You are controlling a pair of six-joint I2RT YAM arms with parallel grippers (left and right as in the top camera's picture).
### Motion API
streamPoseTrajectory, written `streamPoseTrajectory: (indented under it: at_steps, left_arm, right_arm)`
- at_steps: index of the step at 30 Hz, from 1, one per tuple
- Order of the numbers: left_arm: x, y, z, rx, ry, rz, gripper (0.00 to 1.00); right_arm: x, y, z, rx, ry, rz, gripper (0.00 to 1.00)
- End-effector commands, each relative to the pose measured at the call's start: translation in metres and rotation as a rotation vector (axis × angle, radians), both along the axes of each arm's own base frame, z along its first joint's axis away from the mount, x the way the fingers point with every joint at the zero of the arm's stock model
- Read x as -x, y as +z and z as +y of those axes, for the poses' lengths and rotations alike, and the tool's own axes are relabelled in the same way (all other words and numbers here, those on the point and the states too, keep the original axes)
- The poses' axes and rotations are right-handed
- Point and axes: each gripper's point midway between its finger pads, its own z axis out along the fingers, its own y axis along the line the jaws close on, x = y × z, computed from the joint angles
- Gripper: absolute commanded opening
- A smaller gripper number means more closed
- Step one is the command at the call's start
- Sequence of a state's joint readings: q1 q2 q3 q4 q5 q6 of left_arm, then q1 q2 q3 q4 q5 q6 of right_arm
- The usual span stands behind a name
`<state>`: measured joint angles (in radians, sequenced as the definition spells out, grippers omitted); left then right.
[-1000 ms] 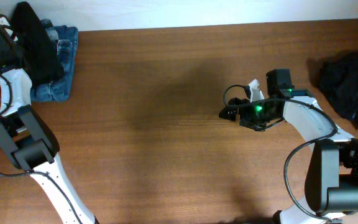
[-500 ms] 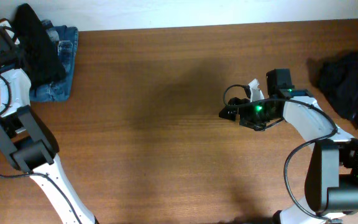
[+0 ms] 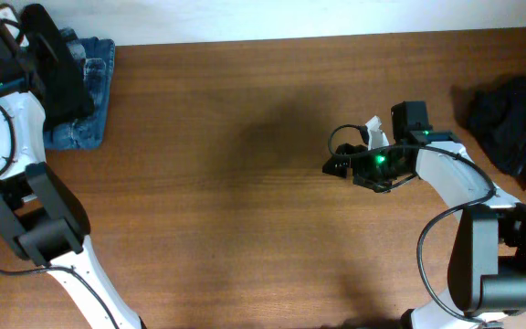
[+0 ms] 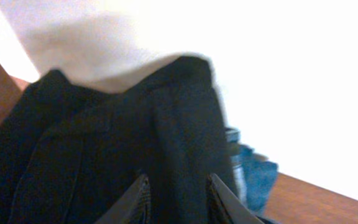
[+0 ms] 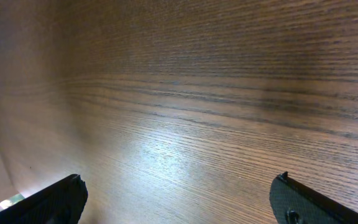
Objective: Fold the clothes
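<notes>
Well, not much of the folding looks finished from where I stand. At the far left corner a flat blue denim piece (image 3: 103,78) lies on the brown wood-grain tabletop (image 3: 245,201). It has a squared-off outline, so I take it to be a garment already dealt with. Draped over it is a long matte black cloth garment (image 3: 55,64), bunched into a narrow ridge rather than laid out square. Over at the far right edge a crumpled heap of black cloth (image 3: 517,123) sits with no crease or neat edge to it. My guess is that one item is done, one is under way, and the heap on the right has yet to be started.

The left end effector (image 4: 178,190) is up in that far left corner, its two fingers drawn close with nothing held between them. In the left wrist view the dark cloth fills the gap and rises in front of the pale wall, but it lies beyond the fingers, not pinched. A bit of blue denim peeks out just beside the cloth on the right of that view.

The right end effector (image 5: 178,193) is spread wide and holds nothing. It hovers over bare wood around the middle-right of the tabletop. The crumpled heap lies well apart from it, off toward the right edge, and the long black garment is clear across the tabletop from it.
</notes>
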<state>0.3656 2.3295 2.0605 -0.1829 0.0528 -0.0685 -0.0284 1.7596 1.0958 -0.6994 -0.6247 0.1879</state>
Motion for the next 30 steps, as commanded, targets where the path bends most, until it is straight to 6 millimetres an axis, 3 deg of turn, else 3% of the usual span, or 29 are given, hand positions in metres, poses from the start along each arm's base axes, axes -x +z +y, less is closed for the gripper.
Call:
streamPoseTrajectory:
  at_steps: [1, 3, 7, 10, 11, 12, 14, 17, 21, 23, 25, 27, 30]
  left_arm:
    - [0.000, -0.023, -0.001, 0.006, -0.019, 0.047, 0.30]
    - [-0.002, -0.054, 0.000, 0.022, -0.017, 0.090, 0.29]
    - [0.002, -0.141, -0.002, 0.073, -0.018, 0.220, 0.30]
    - [0.009, -0.182, -0.004, 0.099, -0.018, 0.286, 0.30]
    - [0.009, -0.183, -0.004, 0.100, -0.018, 0.290, 0.30]
    - [0.008, -0.178, -0.004, 0.096, -0.018, 0.280, 0.30]
    - [0.001, -0.147, -0.001, 0.053, -0.033, 0.234, 0.30]
    - [-0.009, -0.059, 0.003, -0.016, -0.033, 0.077, 0.30]
    - [-0.011, 0.023, 0.014, -0.108, 0.023, -0.093, 0.30]
    - [-0.010, 0.030, 0.023, -0.138, 0.074, -0.118, 0.31]
    - [-0.011, 0.024, 0.025, -0.139, 0.079, -0.112, 0.30]
    - [-0.015, 0.013, 0.027, -0.144, 0.079, -0.112, 0.30]
    - [-0.023, -0.013, 0.031, -0.150, 0.079, -0.113, 0.17]
  right_arm:
    - [0.003, -0.005, -0.001, 0.011, -0.002, 0.015, 0.99]
    - [0.002, -0.005, -0.001, 0.011, -0.002, 0.014, 0.99]
    - [0.003, -0.005, -0.001, 0.011, -0.003, 0.016, 0.99]
    - [0.004, -0.005, -0.001, 0.011, -0.003, 0.019, 0.99]
    - [0.004, -0.005, -0.001, 0.011, -0.003, 0.019, 0.99]
    - [0.003, -0.005, -0.001, 0.011, -0.003, 0.019, 0.99]
    - [0.004, -0.005, -0.001, 0.011, -0.003, 0.019, 0.99]
    - [0.003, -0.005, -0.001, 0.011, -0.003, 0.018, 0.99]
    - [0.003, -0.005, -0.001, 0.012, -0.003, 0.018, 0.99]
    - [0.002, -0.005, -0.001, 0.012, -0.003, 0.015, 0.98]
    - [0.002, -0.005, -0.001, 0.012, -0.003, 0.015, 0.99]
    - [0.003, -0.005, -0.001, 0.012, -0.003, 0.015, 0.99]
    - [0.003, -0.005, -0.001, 0.012, -0.003, 0.015, 0.99]
